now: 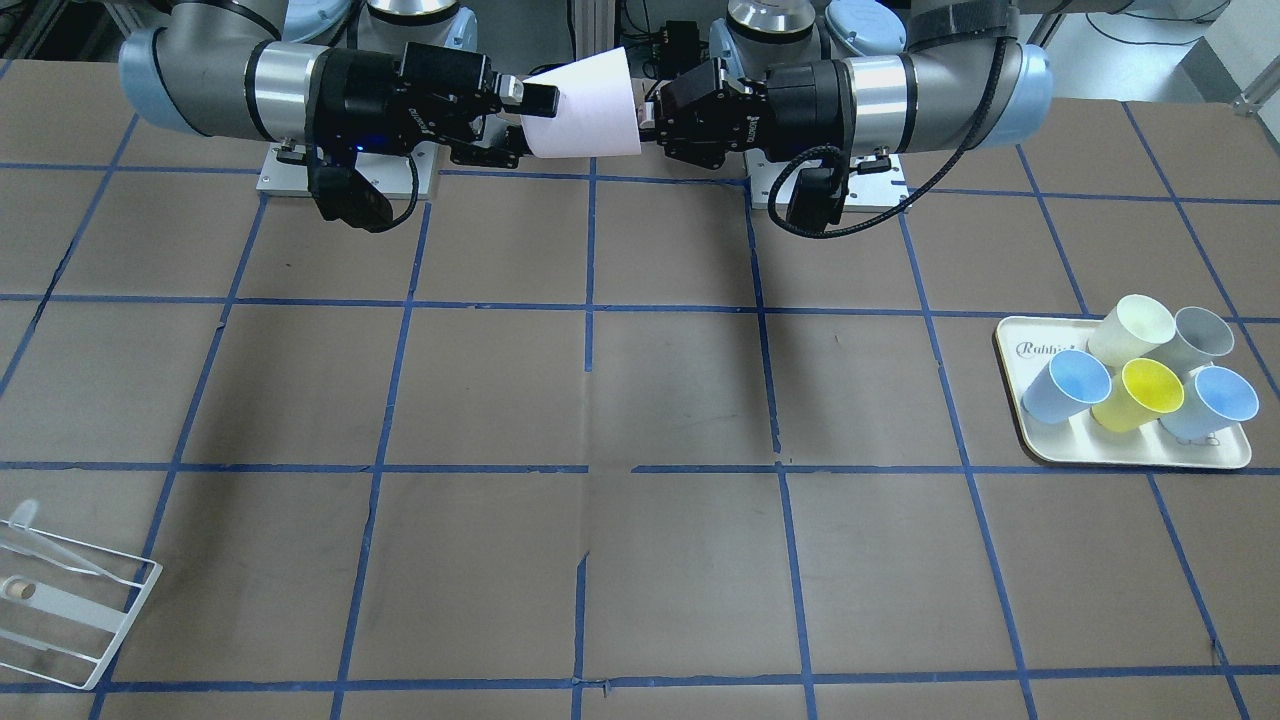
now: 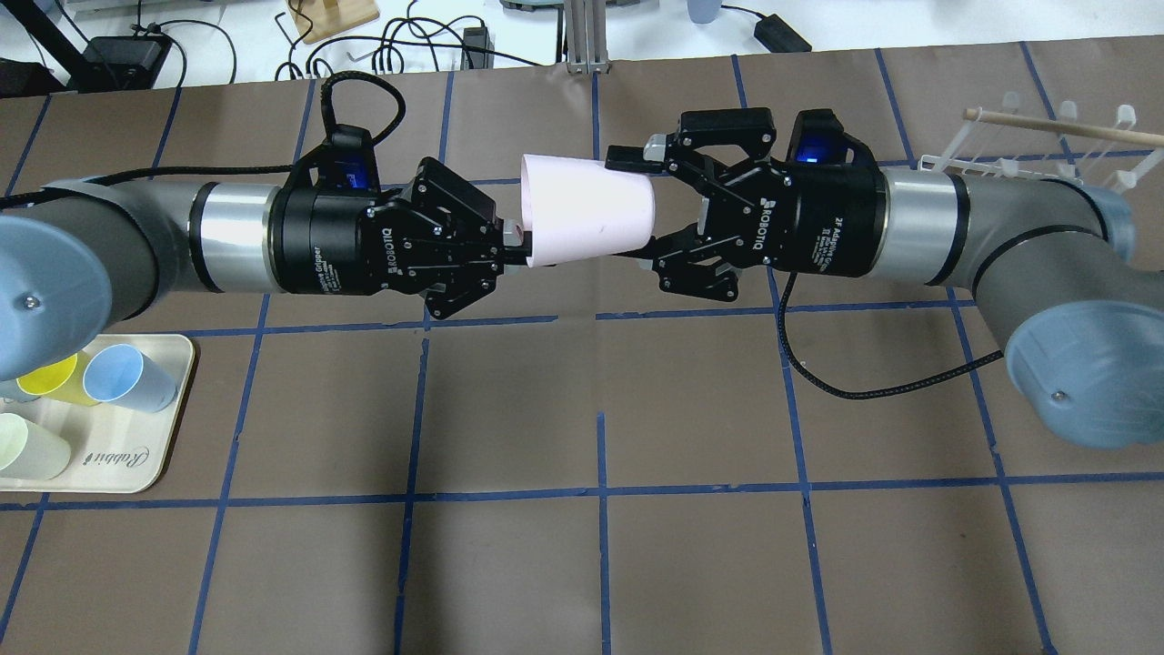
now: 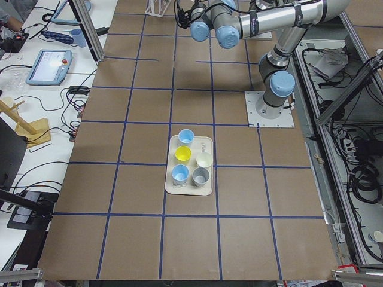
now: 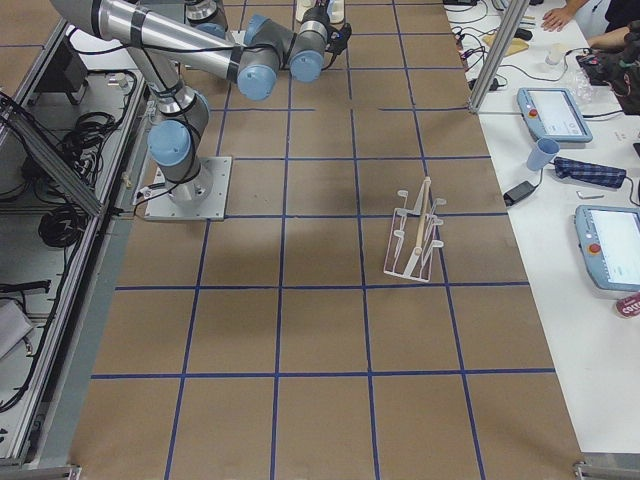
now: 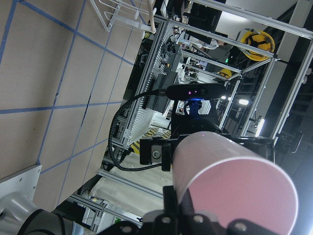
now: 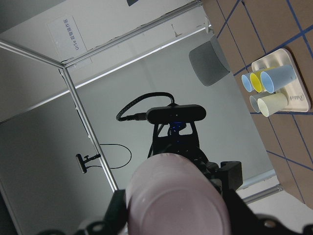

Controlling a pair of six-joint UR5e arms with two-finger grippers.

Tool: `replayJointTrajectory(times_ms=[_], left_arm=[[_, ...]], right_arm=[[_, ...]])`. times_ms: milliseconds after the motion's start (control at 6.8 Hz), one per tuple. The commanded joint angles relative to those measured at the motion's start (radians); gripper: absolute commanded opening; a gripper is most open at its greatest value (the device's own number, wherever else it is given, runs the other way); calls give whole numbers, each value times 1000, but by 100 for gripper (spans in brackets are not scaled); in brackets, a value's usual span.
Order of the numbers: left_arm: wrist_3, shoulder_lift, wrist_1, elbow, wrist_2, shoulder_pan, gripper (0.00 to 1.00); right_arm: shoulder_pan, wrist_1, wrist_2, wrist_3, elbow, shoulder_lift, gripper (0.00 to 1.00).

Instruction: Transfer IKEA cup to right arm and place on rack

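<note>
Overhead exterior: a mid-air handover, with the cup lying between both grippers.
The left gripper [image 2: 514, 244] fingers pinch the rim of the IKEA cup [image 2: 587, 218], which is held sideways above the surface, midway between its left and right edges. The right gripper [image 2: 635, 210] fingers are spread around its narrow base. The right should close squarely before the left releases. The rack [image 2: 1046, 155] stands near the far right corner.

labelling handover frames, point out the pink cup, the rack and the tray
pink cup [image 2: 587, 214], overhead view, middle of its side wall
rack [image 4: 413, 240], right side view, middle of its wire frame
tray [image 1: 1150, 450], front view, bare strip by near rim
</note>
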Motion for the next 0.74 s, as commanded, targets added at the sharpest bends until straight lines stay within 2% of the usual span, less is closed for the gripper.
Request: replayJointTrajectory(times_ms=[0,441,588], left_arm=[[1,-8,1,5,8,1,99],[-108,9,59,14,15,27,100],[-110,10,61,35,136,82,100]], right_arm=[[-1,3,0,1,-1,1,45],[-12,-3,0,1,-9,8,43],[-17,-8,3,6,-9,8,42]])
